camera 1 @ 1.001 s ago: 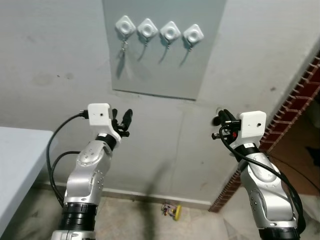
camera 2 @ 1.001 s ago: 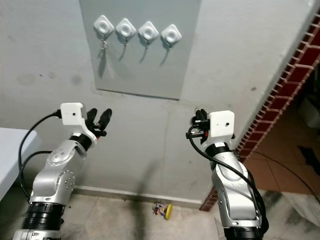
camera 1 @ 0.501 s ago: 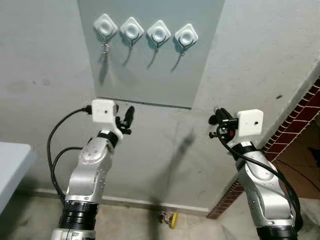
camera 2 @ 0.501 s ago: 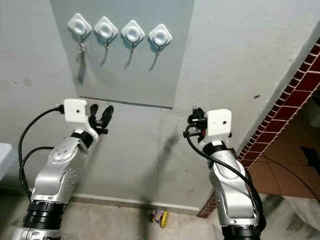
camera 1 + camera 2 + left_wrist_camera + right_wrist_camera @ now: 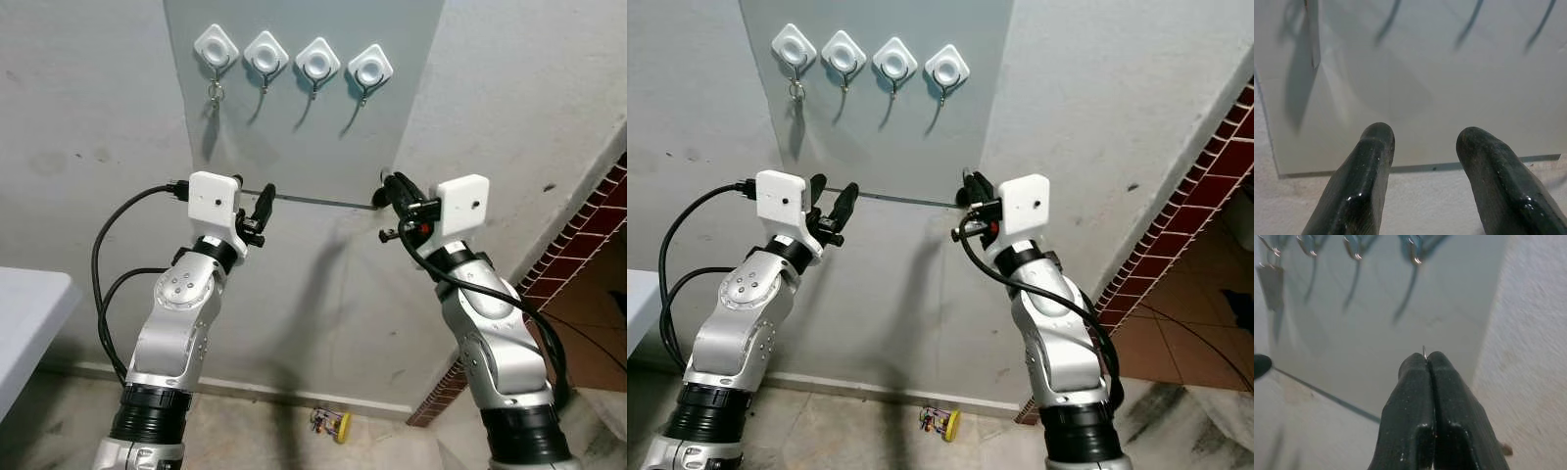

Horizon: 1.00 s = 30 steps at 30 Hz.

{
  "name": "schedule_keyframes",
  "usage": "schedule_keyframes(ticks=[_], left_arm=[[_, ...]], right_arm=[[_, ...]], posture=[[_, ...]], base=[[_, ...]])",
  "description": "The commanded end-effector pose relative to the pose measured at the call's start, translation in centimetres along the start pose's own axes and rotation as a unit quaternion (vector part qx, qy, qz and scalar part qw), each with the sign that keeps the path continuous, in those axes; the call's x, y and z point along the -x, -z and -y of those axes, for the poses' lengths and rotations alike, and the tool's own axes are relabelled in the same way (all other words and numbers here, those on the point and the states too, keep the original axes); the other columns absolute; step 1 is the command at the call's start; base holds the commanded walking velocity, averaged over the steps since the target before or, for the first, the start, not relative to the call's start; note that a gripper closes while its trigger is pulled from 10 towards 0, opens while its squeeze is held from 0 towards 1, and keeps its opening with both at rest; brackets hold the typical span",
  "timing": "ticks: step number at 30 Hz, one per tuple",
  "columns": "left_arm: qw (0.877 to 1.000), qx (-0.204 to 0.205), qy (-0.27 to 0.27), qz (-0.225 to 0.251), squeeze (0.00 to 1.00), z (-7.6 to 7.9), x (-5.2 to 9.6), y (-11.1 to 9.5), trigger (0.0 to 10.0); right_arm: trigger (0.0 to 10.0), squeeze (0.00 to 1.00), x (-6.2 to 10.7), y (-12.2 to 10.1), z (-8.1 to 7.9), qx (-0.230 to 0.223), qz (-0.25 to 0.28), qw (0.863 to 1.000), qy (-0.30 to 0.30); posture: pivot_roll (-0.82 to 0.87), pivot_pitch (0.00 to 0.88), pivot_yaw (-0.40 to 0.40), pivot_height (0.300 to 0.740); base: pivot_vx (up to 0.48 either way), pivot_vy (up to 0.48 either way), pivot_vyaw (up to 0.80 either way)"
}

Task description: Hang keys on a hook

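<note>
Four white diamond-shaped hooks (image 5: 317,57) sit in a row on a grey wall panel (image 5: 304,137). A small key (image 5: 215,94) hangs from the leftmost hook (image 5: 217,46). My right gripper (image 5: 392,184) is raised at the panel's lower right corner, below the rightmost hook (image 5: 370,65). It is shut, and in the right wrist view a thin metal ring tip (image 5: 1424,351) pokes out between the gripper's (image 5: 1429,360) fingertips. My left gripper (image 5: 253,198) is held open at the panel's lower edge, below the left hooks, with nothing between its fingers (image 5: 1371,147).
A small colourful toy with a yellow wheel (image 5: 335,423) lies on the floor by the wall. A white table corner (image 5: 24,323) is at the left. A brick wall edge (image 5: 588,245) runs along the right.
Both arms have risen toward the panel. The right gripper has moved up and left to the panel's lower right corner, still shut. The camera has shifted too.
</note>
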<state>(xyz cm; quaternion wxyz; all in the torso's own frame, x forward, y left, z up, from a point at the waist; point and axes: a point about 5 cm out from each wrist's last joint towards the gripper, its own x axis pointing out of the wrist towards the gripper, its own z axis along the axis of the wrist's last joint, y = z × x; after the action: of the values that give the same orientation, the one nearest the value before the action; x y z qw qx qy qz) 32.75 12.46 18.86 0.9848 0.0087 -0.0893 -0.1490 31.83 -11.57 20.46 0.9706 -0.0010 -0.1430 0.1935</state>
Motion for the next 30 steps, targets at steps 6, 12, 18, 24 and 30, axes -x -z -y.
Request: schedule_keyframes(ticks=[6, 12, 18, 24, 30], left_arm=[[0.999, -0.007, 0.016, 0.037, 0.0, 0.2, -0.3, -1.6, 10.0], [0.999, -0.003, 0.024, 0.047, 0.0, 0.4, -0.3, -1.9, 10.0], [0.997, 0.0, 0.037, 0.064, 0.0, 0.6, -0.7, -2.8, 10.0], [0.996, -0.005, 0.048, 0.073, 0.0, 0.9, -0.9, -3.3, 10.0], [0.996, -0.003, 0.051, 0.074, 0.0, 1.0, -0.9, -3.4, 10.0]], right_arm=[[10.0, 0.0, -1.2, -1.6, -0.9, -0.019, 0.042, 0.998, -0.043], [10.0, 0.0, -1.4, -2.0, -1.6, -0.033, 0.053, 0.996, -0.071], [10.0, 0.0, -2.1, -2.9, -3.0, -0.058, 0.072, 0.989, -0.113], [10.0, 0.0, -3.1, -3.8, -3.6, -0.069, 0.082, 0.985, -0.133], [10.0, 0.0, -3.8, -4.1, -3.6, -0.085, 0.081, 0.984, -0.132]], posture=[[-0.06, 0.049, -0.052, 0.74], [-0.06, 0.054, -0.051, 0.74], [-0.06, 0.05, -0.048, 0.74], [-0.06, 0.048, -0.049, 0.74], [-0.06, 0.043, -0.053, 0.74]], base=[[0.0, 0.0, 0.0], [0.0, 0.0, 0.0], [0.0, 0.0, 0.0], [0.0, 0.0, 0.0], [0.0, 0.0, 0.0]])
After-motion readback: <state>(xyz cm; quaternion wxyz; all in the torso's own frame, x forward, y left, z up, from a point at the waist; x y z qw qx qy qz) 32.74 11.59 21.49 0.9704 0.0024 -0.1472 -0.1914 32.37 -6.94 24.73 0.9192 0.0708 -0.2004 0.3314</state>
